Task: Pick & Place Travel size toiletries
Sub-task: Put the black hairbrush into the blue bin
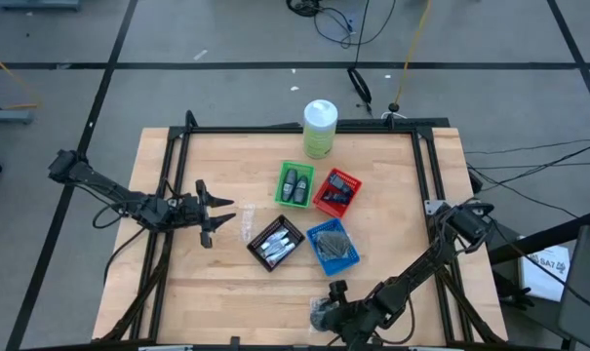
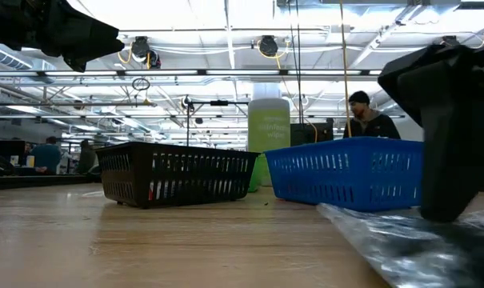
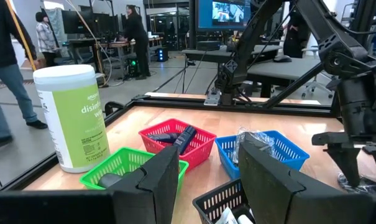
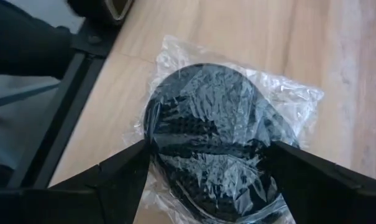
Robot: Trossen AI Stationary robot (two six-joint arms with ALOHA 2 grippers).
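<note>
Between right tool (image 4: 203, 165) fingers, wrapped grey disc (image 4: 212, 137), table edge

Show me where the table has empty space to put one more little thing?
Bare wood lies along the near edge left of the right tool, and in the far left corner, behind the left tool. The far right side past the red tray is free too. The middle is crowded: green tray, black tray, blue tray, canister.

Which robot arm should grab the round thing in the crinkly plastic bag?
The right one, most likely. The right gripper is directly over the bagged disc at the table's near edge, fingers open on either side of it. The left gripper hovers open far off, beside the black tray.
</note>
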